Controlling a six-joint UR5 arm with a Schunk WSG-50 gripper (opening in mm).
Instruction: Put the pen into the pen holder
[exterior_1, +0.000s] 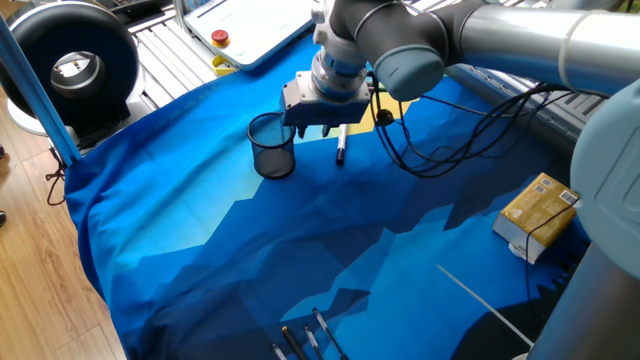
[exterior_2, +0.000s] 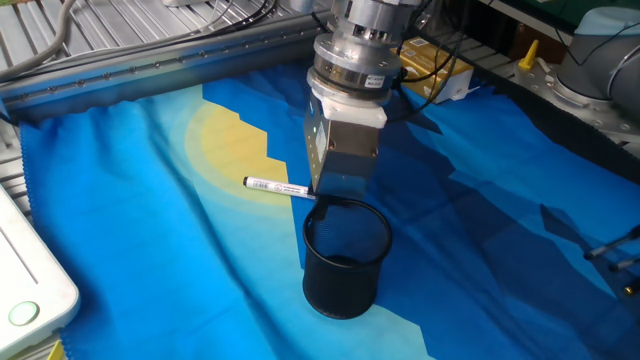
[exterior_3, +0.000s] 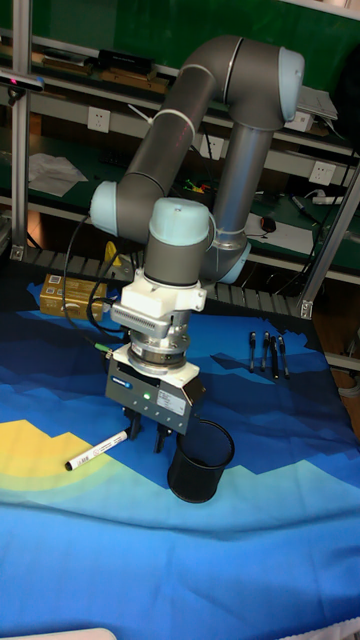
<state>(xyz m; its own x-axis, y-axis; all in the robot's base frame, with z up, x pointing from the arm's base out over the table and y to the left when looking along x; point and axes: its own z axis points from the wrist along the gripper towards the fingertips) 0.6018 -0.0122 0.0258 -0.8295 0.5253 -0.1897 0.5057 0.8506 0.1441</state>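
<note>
Pen (exterior_1: 341, 144) lies flat on the blue cloth (exterior_1: 300, 240), white barrel w/ black cap end, just beside the mesh pen holder (exterior_1: 272, 146). In one fixed view my gripper (exterior_1: 318, 124) hangs low over the cap-side part of the pen, wrist body blocking my fingertips, so can't tell from here if they're spread or pinched.

Other fixed view: pen (exterior_2: 277, 186) runs across the pale yellow patch, one end tucked under my gripper (exterior_2: 328, 196), right at the holder's (exterior_2: 346, 258) rim. Holder stands upright, nothing in it. I judge I'm down here to pick the pen near that end, not yet lifting.

Tall fixed view: gripper (exterior_3: 146, 434) shows two dark fingers (exterior_3: 131, 429) pointing down w/ a gap between, so parted, both on the holder's side of the pen; contact unclear. Holder (exterior_3: 200, 461) sits just beside, so the carry should be short. Dark pens (exterior_3: 266, 353) lie close together at the back.
</note>
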